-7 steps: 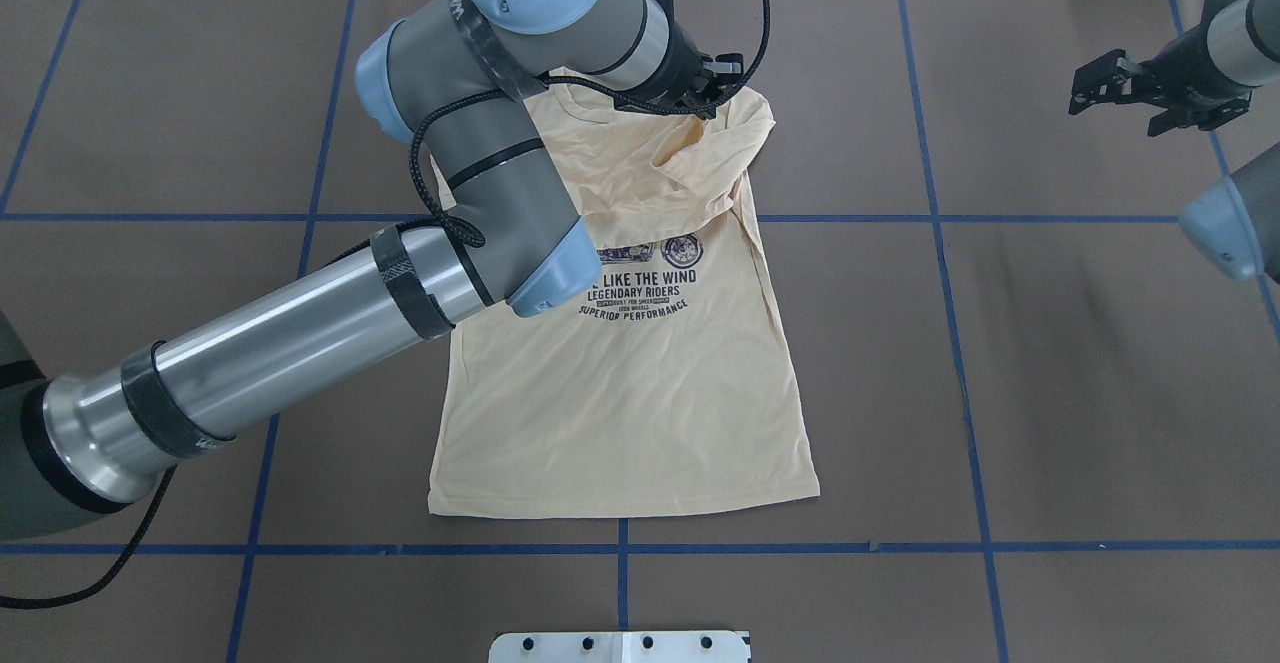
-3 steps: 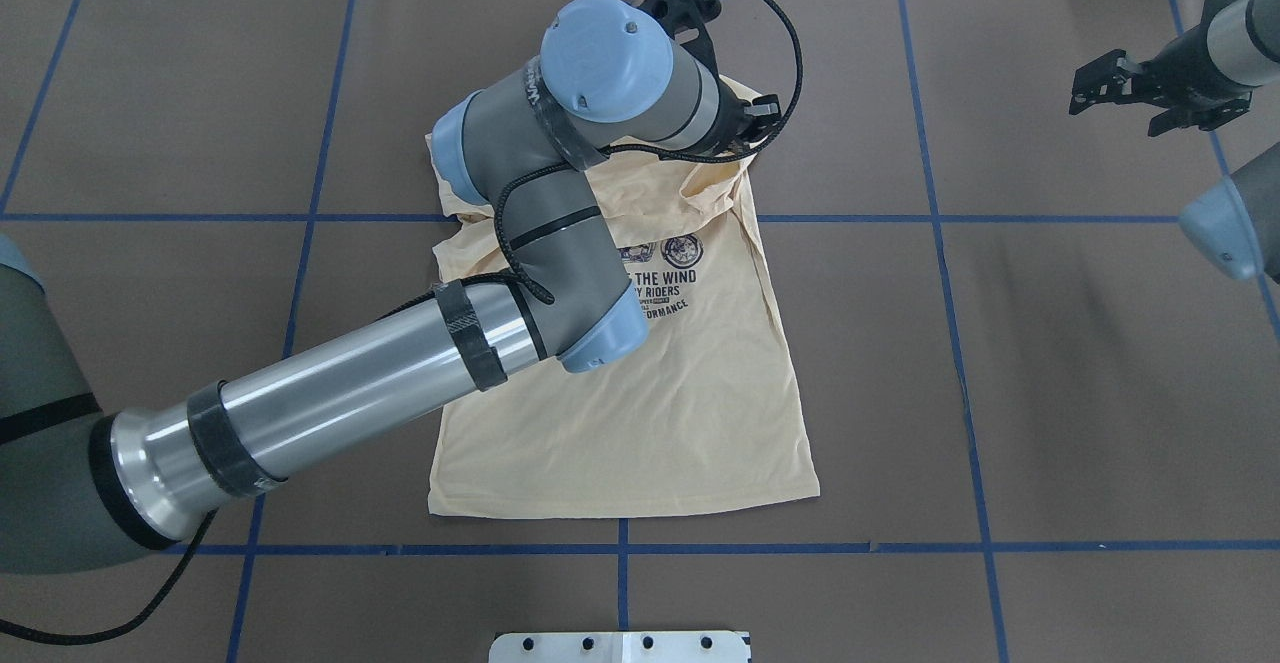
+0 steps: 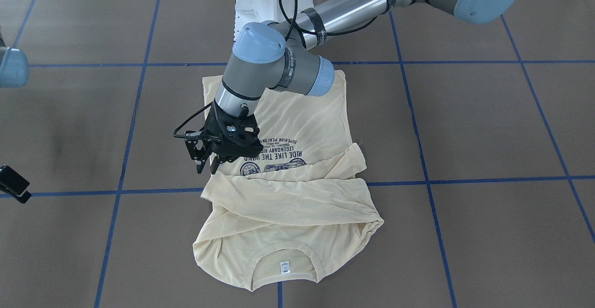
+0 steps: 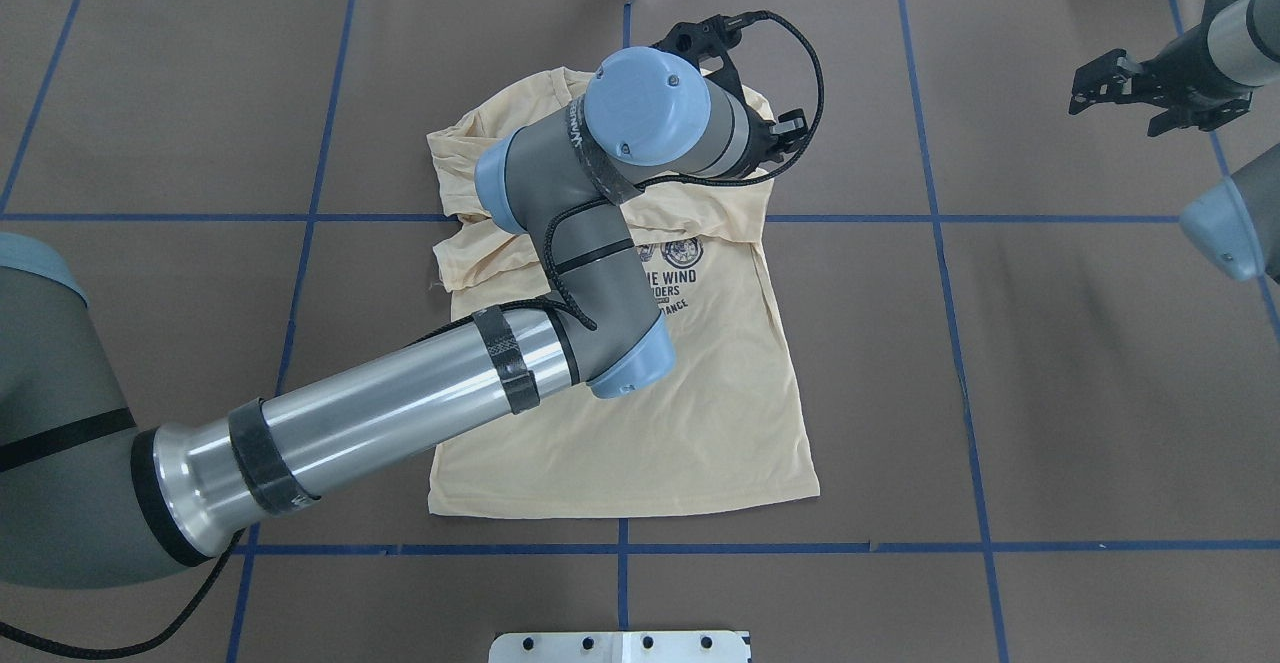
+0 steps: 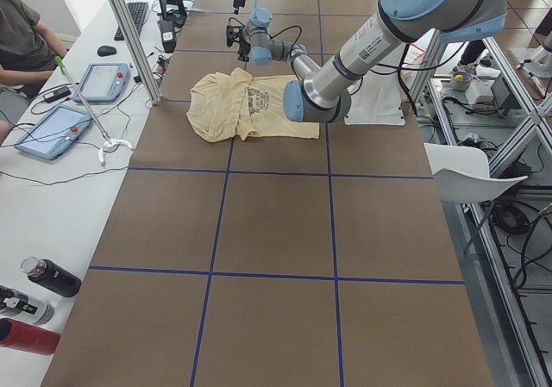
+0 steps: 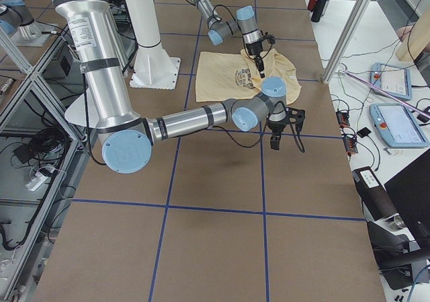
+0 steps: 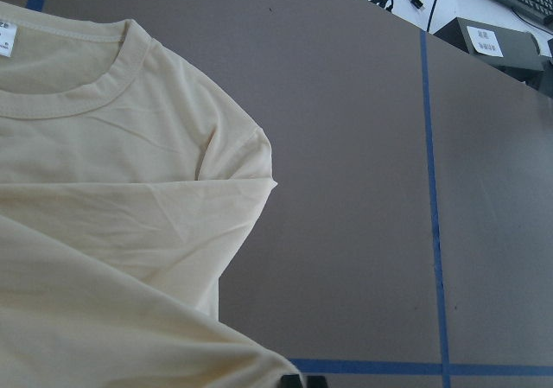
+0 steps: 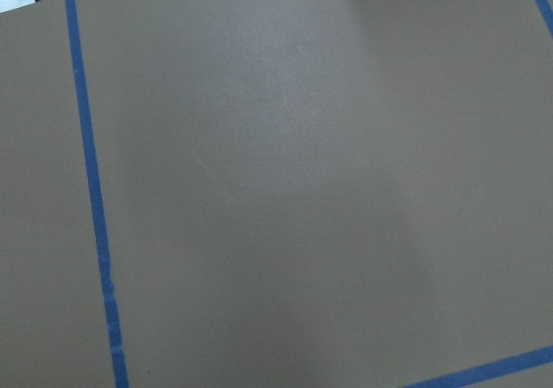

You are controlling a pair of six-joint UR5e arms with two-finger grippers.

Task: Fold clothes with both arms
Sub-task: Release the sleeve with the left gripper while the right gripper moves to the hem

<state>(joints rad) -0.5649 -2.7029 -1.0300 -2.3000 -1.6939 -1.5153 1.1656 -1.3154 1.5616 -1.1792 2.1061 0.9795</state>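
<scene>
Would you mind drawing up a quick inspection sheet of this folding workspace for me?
Surface: brown table cover, flat, marked with a blue tape grid.
Job's things: pale cream-yellow long-sleeved shirt lies print-up, sleeves folded in across the chest, collar on the side away from the robot.
Clutter: nothing seen on the cover.
Grippers: left black two-finger gripper just starting to open, over the shirt's side edge; right black two-finger gripper open, empty, well off to the side.
Cables: black cable loops out from the left wrist.
Surroundings: white side bench with tablets and bottles; a seated person.
</scene>
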